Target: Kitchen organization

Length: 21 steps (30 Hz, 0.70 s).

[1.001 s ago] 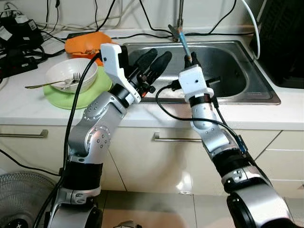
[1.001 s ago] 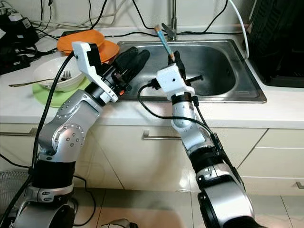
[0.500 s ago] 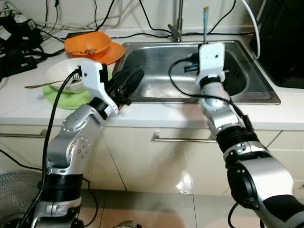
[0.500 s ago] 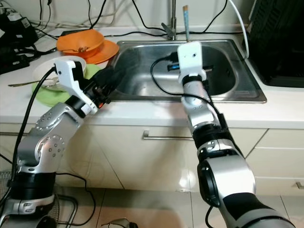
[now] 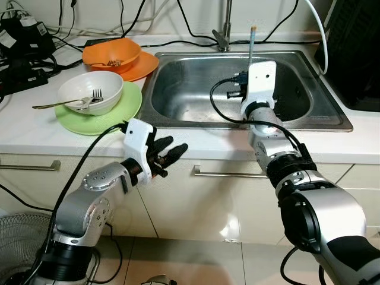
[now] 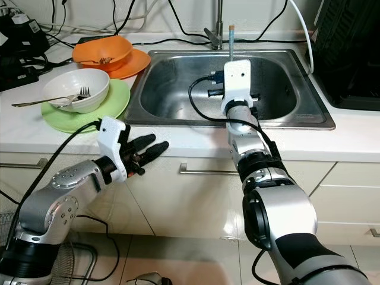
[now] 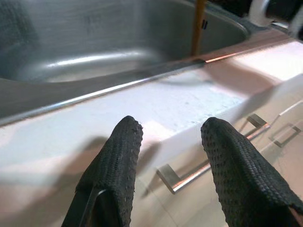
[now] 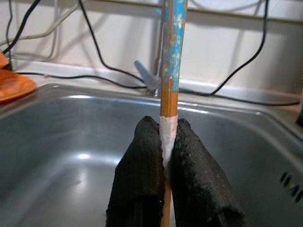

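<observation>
Over at the far left corner of the desk there is a heap of black cables and adapters. Next along, near the front edge, sits a green plate with a white bowl on it, and a fork resting inside the bowl with its handle poking out to the left. Behind that, toward the back edge, an orange bowl stands on an orange plate.

The left claw hangs in front of the desk, at its front edge and a little above the height of its top, pointing to the right. Its two black fingers are spread apart with nothing between them; from its wrist camera you look past them at the desk's front edge, the rim of the sink and a drawer handle below.

The steel sink is sunk into the middle of the desk, with the tap at its back rim and black wires trailing along the wall behind.

The right claw is held over the sink, right of its middle. Its fingers are pressed together on a thin wooden stick, orange-brown low down, with chipped blue paint higher up and a pale band where the fingers pinch it. The stick stands upright, its tip rising above the back rim of the sink beside the tap.

At the right end of the desk a dark, blocky object sits by the sink.
</observation>
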### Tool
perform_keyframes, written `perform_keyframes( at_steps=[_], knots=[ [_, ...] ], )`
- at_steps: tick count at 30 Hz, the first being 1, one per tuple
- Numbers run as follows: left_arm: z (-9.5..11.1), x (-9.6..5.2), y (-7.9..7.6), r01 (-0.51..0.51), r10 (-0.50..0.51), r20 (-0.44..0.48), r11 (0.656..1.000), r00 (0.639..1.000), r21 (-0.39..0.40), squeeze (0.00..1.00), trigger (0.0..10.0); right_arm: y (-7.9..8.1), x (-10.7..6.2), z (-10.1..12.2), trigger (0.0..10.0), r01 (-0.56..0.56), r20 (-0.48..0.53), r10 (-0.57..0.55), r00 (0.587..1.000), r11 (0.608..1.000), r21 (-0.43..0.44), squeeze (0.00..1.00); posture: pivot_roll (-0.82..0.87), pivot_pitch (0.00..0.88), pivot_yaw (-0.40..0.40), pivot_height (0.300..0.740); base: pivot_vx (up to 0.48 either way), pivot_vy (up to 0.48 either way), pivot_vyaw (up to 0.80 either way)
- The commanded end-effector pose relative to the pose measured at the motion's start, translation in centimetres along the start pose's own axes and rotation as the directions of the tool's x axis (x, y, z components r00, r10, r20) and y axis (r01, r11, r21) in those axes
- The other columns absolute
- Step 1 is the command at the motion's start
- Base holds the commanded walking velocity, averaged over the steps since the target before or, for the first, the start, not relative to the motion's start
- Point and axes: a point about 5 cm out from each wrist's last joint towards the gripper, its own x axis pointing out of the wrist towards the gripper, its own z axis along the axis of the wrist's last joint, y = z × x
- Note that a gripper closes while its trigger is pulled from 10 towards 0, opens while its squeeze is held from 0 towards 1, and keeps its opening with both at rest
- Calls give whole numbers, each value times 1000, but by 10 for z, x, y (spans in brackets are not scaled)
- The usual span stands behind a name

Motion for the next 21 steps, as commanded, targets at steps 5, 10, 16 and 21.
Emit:
perform_keyframes(
  at_steps=[5, 10, 16, 21],
  knots=[
    [-6, -6, -9, 23, -23, -50, 1000, 998, 3, 0, 10000, 3, -3, -10, 10000, 1, -57, 1, 998, 999, 38, 0, 249, 71, 68, 740, 0, 0, 0],
    [-5, -8, -13, 28, -28, -50, 1000, 998, -3, 0, 10000, 4, -4, -12, 10000, -4, -64, 6, 998, 999, 38, 0, 254, 82, 69, 740, 0, 0, 0],
    [-2, -8, -13, 18, -18, -37, 1000, 999, 1, 0, 10000, 4, -4, -13, 10000, -7, -67, 9, 998, 999, 38, 192, 255, 91, 64, 740, 0, 0, 0],
    [2, -6, -13, 11, -11, -18, 1000, 1000, 3, 0, 10000, 4, -3, -11, 10000, -16, -61, 18, 998, 999, 37, 1000, 256, 93, 60, 740, 0, 0, 0]
  ],
)
